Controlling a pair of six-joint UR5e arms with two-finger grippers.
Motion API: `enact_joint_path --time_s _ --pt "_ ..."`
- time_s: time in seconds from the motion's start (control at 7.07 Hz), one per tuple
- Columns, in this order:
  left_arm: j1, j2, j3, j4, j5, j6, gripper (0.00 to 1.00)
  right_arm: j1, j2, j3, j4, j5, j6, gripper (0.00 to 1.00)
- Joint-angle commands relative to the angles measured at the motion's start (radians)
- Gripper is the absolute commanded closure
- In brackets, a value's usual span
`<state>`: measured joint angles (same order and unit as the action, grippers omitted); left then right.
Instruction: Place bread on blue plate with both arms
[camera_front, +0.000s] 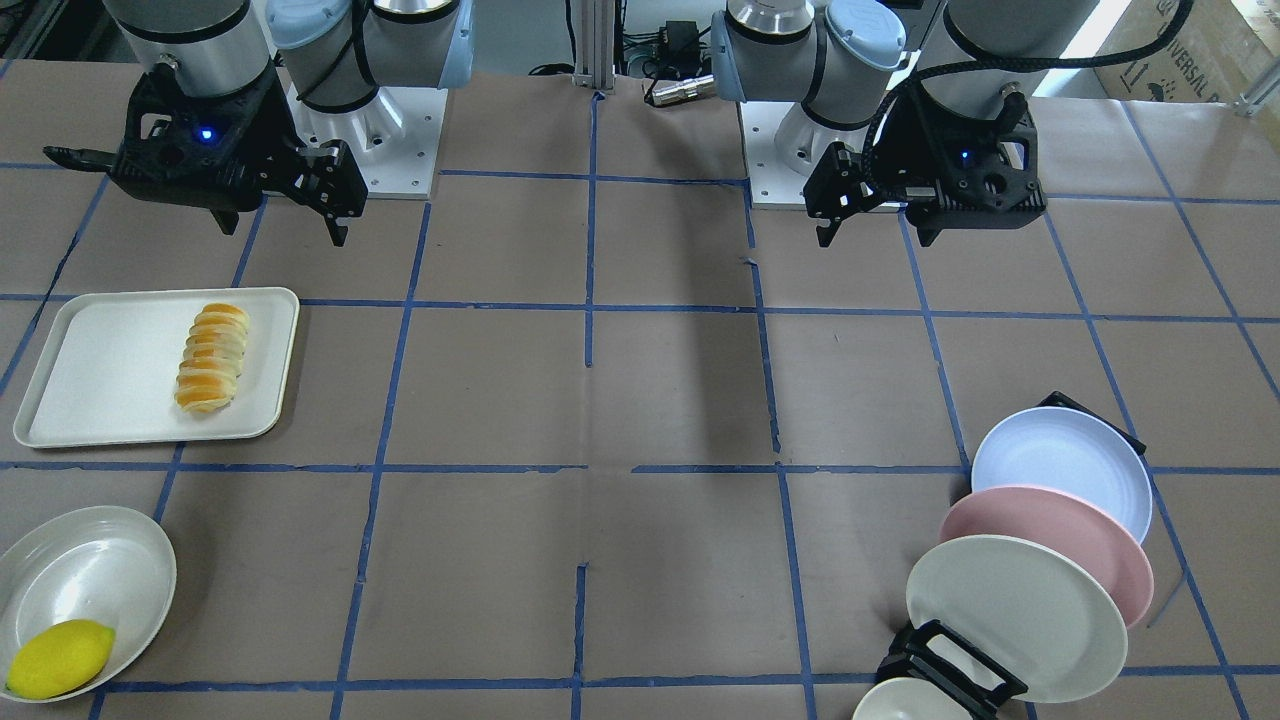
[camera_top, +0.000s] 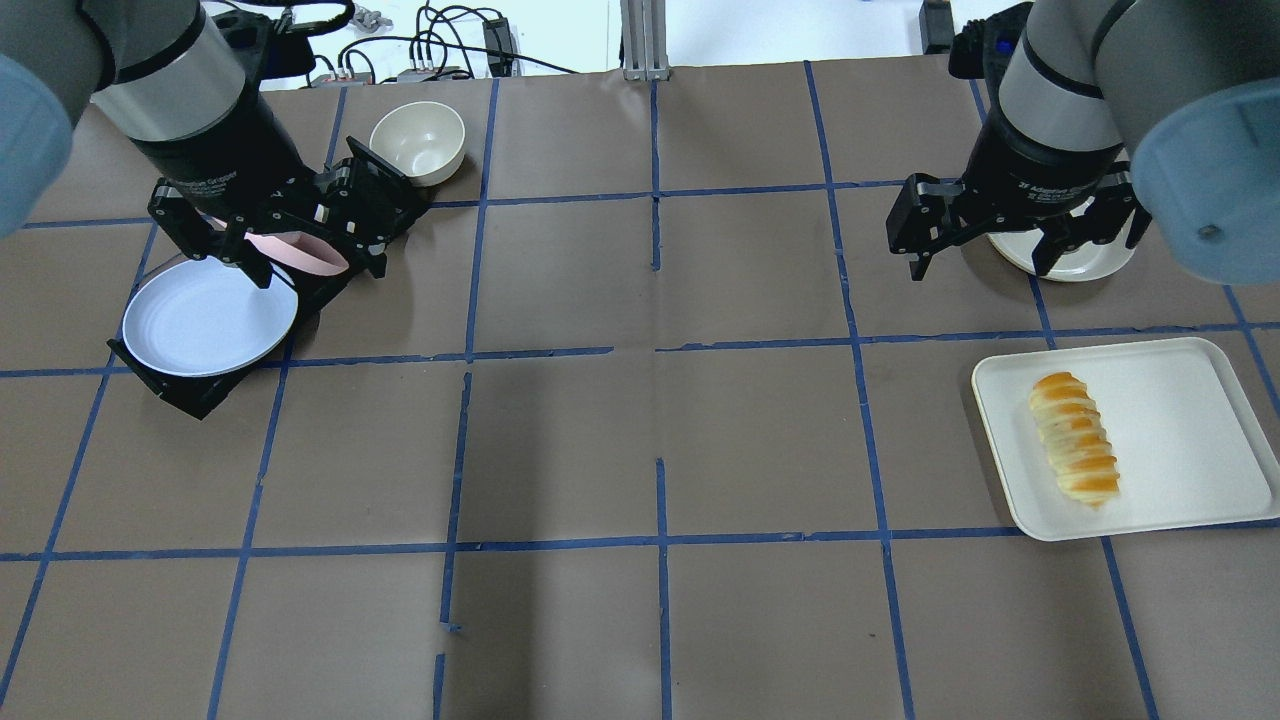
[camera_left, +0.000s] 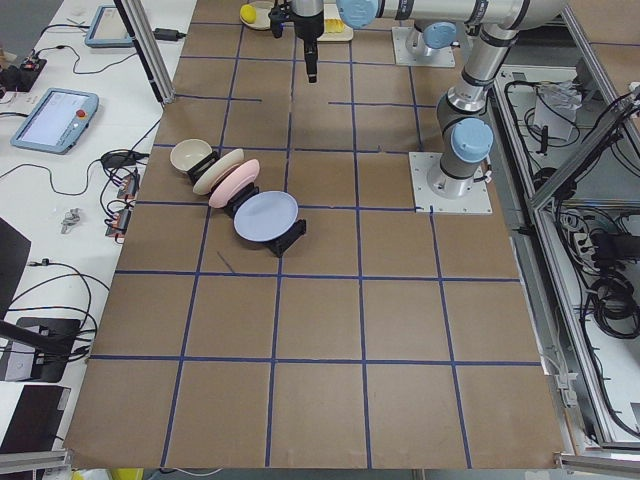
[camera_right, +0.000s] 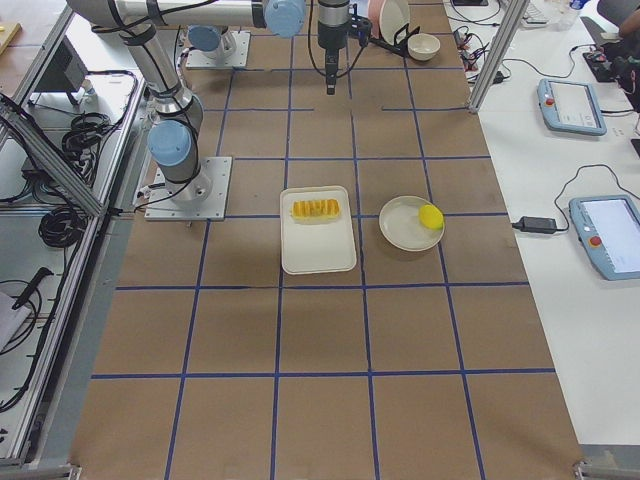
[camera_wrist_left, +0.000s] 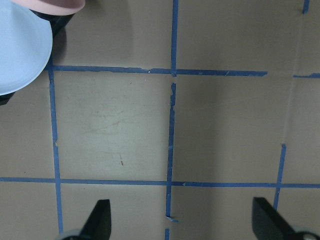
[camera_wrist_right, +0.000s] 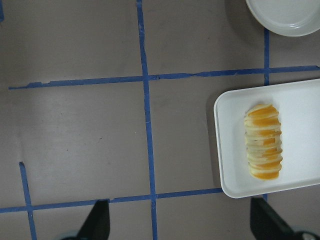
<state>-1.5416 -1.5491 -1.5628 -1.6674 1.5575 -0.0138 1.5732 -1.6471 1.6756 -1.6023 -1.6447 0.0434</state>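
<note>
Seen from over the robot's shoulders, the left gripper (camera_wrist_left: 183, 220) hangs above the brown paper-covered table with its blue tape grid (camera_top: 660, 430), jaws spread wide and holding nothing. It is at about 2 o'clock of the round, pale-blue matte plate (camera_top: 205, 320). That plate leans in the 7 o'clock end slot of a black wire dish rack (camera_top: 190, 395), just in front of a round pink plate (camera_front: 1050, 520) and a round cream-white plate (camera_front: 1015, 615). Well apart, at the table's 3 o'clock, the right gripper (camera_wrist_right: 181, 220) hovers with its jaws equally wide and empty. It sits at about 11 o'clock of a white rectangular tray (camera_top: 1180, 360). The ridged, orange-and-cream loaf of bread (camera_top: 1075, 438) lies crosswise on the tray's 9 o'clock half. Nothing has been picked up, and the hazards look plain. The blue plate's thin, smooth rim offers little purchase, so a shallow pinch could let it slip. A careless pull could drag the pink plate along or tip the rack. The soft loaf may crush under a hard squeeze, or sag and roll if gripped near one end. It also looks long against the plate, so an off-centre drop could leave it hanging over the rim. Plate and bread start at opposite ends of the table, so the arms must meet near the middle, where mistimed moves risk a collision.
</note>
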Motion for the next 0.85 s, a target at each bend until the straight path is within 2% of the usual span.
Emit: enact_joint_path --time_s 0.0,0.14,0.42,0.71 --pt "0.000 0.000 -0.002 0.000 -0.004 0.000 0.00 -0.034 0.001 0.051 -0.030 -0.006 -0.159 0.00" --pt "-0.002 0.001 -0.005 0.000 -0.004 0.000 0.00 -0.088 -0.006 0.099 -0.075 -0.010 -0.192 0.00" --pt "-0.002 0.003 -0.006 0.000 -0.001 0.000 0.00 -0.227 -0.008 0.166 -0.094 -0.009 -0.328 0.02" --pt "0.014 0.009 -0.005 0.000 0.007 0.068 0.00 -0.356 -0.005 0.286 -0.212 -0.010 -0.440 0.02"
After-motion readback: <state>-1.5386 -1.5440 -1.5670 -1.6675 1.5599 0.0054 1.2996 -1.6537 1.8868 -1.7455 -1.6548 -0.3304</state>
